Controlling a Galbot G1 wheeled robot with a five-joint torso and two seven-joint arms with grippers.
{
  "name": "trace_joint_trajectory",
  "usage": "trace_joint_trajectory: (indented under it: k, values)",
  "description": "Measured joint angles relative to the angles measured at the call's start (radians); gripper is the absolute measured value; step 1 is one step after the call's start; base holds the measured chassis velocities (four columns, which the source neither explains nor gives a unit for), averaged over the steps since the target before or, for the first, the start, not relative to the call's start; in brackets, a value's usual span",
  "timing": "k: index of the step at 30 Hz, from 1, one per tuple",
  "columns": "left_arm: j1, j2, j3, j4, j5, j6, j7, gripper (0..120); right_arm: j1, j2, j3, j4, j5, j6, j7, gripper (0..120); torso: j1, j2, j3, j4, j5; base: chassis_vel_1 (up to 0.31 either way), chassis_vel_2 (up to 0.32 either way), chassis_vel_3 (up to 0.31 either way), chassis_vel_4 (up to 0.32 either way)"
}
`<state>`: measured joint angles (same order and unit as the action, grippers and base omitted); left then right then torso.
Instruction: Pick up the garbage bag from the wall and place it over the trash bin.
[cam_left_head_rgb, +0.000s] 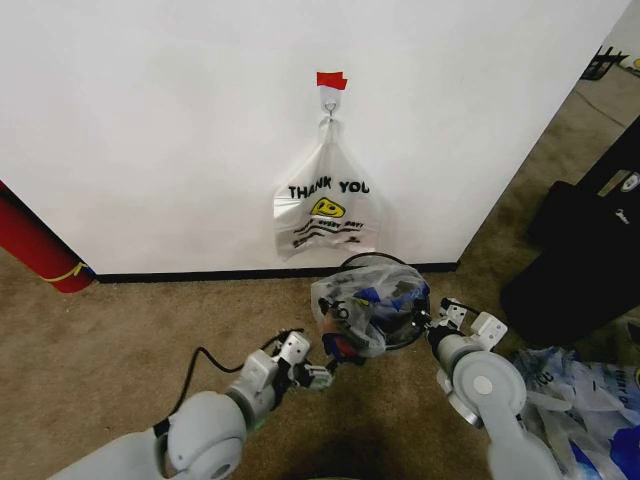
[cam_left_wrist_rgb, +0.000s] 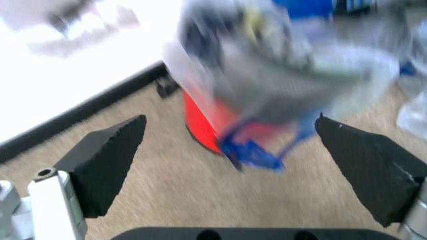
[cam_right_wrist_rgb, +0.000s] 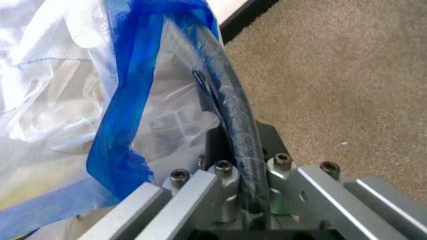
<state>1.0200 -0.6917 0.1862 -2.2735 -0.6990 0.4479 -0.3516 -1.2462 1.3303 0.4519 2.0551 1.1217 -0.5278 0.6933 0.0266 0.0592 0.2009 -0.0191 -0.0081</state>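
The right gripper (cam_left_head_rgb: 436, 322) sits against the rim of the trash bin (cam_left_head_rgb: 400, 330), on the robot's right side of it. Its jaws are clamped on that rim, pinching the garbage bag (cam_right_wrist_rgb: 120, 125) against the black edge; the right wrist view shows blue and clear plastic folded over the rim just ahead of the fingers.

The bag (cam_left_head_rgb: 365, 300) is draped over the mouth of the bin and hangs down its near side.

The left gripper (cam_left_head_rgb: 322, 375) hovers at about rim height, just short of the bin's other side, jaws spread wide with nothing between them. Ahead of its fingers (cam_left_wrist_rgb: 107, 160), the left wrist view shows the bin's red base (cam_left_wrist_rgb: 203, 125) and a blue fold of bag.

Beyond the bin, a white "THANK YOU" bag (cam_left_head_rgb: 325, 210) hangs from a hook (cam_left_head_rgb: 329, 103) on the wall (cam_left_head_rgb: 150, 130), under a red tape strip (cam_left_head_rgb: 331, 80).
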Motion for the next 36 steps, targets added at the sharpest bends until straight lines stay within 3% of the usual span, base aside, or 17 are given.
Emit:
trace_joint_trajectory:
  k: [5,9,12,14,16,22,33,36]
  values:
    - [-0.047,0.015,-0.01,-0.028,0.065,-0.06,0.028,100,-0.007,0.001,-0.006,0.002,-0.005,0.0,0.004,0,0.0,0.0,0.0,-0.0002,0.0001,0.0,0.0,0.0,0.0]
    - [-0.138,0.022,0.085,-0.024,0.177,-0.103,0.103,100,-0.013,0.01,-0.022,0.005,-0.022,-0.001,0.006,0,0.0,0.0,0.0,-0.0002,0.0001,0.0,0.0,0.0,0.0]
    - [-0.18,0.022,0.142,-0.017,0.175,-0.1,0.123,100,-0.012,0.012,-0.033,0.005,-0.028,-0.001,0.007,0,0.0,0.0,0.0,-0.0003,0.0,0.0,0.0,0.0,0.0]
    - [-0.279,0.0,0.237,0.016,0.168,-0.084,0.144,100,-0.003,0.016,-0.052,0.004,-0.032,-0.001,0.008,0,0.0,0.0,0.0,0.0004,0.0005,0.0,0.0,0.0,0.0]
    - [-0.363,-0.026,0.302,0.058,0.181,-0.079,0.151,100,-0.001,0.017,-0.055,0.004,-0.033,-0.001,0.01,0,0.0,0.0,0.0,-0.0003,-0.0003,0.0,0.0,0.0,0.0]
    - [-0.494,-0.07,0.401,0.137,0.202,-0.066,0.165,100,-0.016,0.018,-0.053,0.007,-0.042,-0.001,0.007,0,0.0,0.0,0.0,-0.0005,0.0003,0.0,0.0,0.0,0.0]
    - [-0.558,-0.114,0.498,0.253,0.31,-0.065,0.169,94,-0.009,0.019,-0.067,0.009,-0.043,-0.001,0.003,0,0.0,0.0,0.0,0.0,0.0,0.0,0.0,0.0,0.0]
    - [-0.569,-0.131,0.505,0.273,0.32,-0.066,0.148,82,-0.01,0.023,-0.077,0.004,-0.053,0.0,-0.005,0,0.0,0.0,0.0,-0.0002,0.0002,0.0,0.0,0.0,0.0]
